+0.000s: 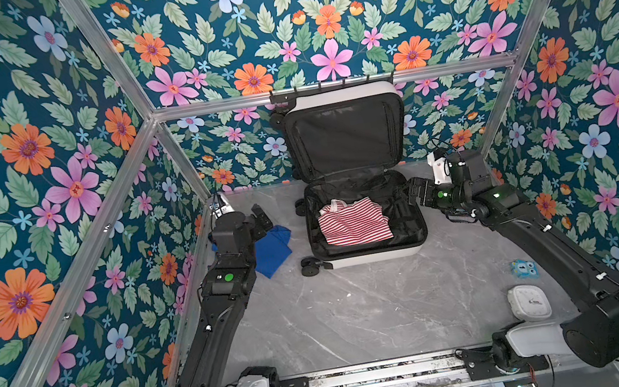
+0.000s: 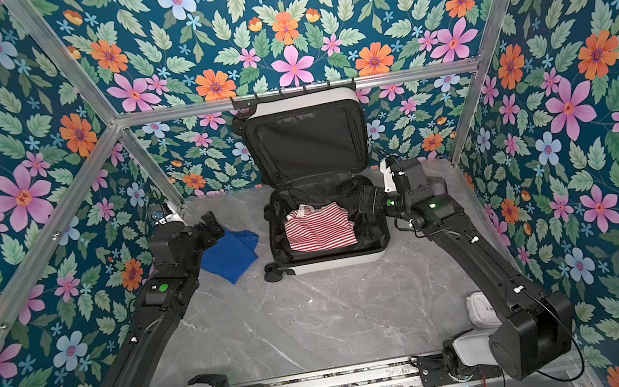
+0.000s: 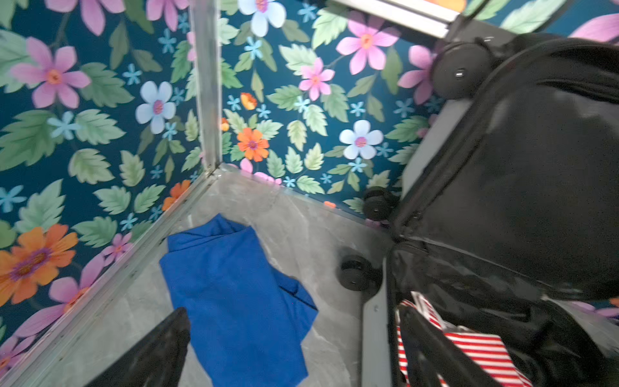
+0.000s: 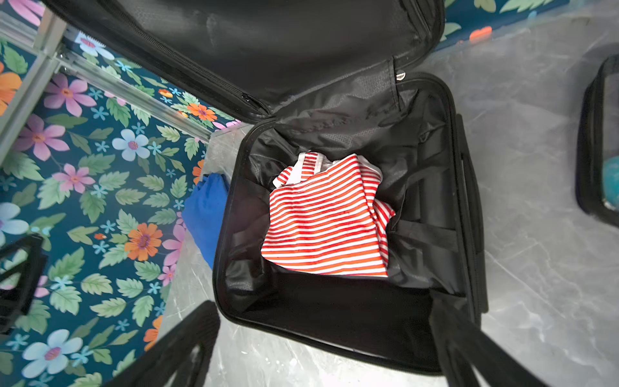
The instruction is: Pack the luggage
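The luggage (image 1: pixel 372 257) (image 2: pixel 331 263) lies open at the back of the table, its black-lined lid leaning on the back wall. A red-and-white striped shirt (image 1: pixel 353 225) (image 2: pixel 319 228) (image 4: pixel 321 221) lies crumpled in the lower half. A blue cloth (image 1: pixel 272 251) (image 2: pixel 231 253) (image 3: pixel 234 301) lies on the table to its left. My left gripper (image 1: pixel 263 216) (image 2: pixel 212 224) (image 3: pixel 293 311) hangs open above that cloth, holding nothing. My right gripper (image 1: pixel 416 190) (image 2: pixel 367 198) (image 4: pixel 323 305) stands open over the luggage's right rim, empty.
A white rounded clock-like object (image 1: pixel 529 302) (image 2: pixel 481 308) and a small blue packet (image 1: pixel 524 269) lie at the right front. A clear black-edged pouch (image 4: pixel 599 144) sits on the table beside the luggage. Floral walls with aluminium posts close in three sides.
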You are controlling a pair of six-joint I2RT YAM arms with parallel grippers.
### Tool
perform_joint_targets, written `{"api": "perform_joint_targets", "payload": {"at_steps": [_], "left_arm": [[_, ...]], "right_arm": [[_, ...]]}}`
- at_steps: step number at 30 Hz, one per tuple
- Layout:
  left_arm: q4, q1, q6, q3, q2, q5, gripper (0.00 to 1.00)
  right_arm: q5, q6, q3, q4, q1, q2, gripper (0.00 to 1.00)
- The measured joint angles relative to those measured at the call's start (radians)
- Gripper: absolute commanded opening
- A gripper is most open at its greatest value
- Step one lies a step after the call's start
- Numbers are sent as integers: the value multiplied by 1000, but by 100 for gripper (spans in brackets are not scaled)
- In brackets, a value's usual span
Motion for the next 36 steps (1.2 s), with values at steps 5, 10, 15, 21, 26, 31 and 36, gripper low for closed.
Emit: {"api": "perform_joint_targets", "payload": {"at_steps": [5,10,15,21,26,31,36], "left_arm": [[-42,138,-61,-47,59,117,84],[-62,229,-110,-121,85,206,81],[-57,327,-161,-208,111,282,73],[-13,399,-195,-311,134,378,67],[58,431,-239,-365,201,452,62],[172,431,-295,-408,298,543,57],[326,431,-386,-459,394,629,54]], "right_arm": [[-70,78,-117,43,-68,-28,97],[-135,139,-202,85,-122,-56,99],[-171,142,-219,106,-125,-76,87],[-141,127,-150,16,6,-59,75],[-19,101,-127,-51,233,-33,78],[85,98,-114,-59,394,18,79],[119,103,-107,-56,467,76,79]]}}
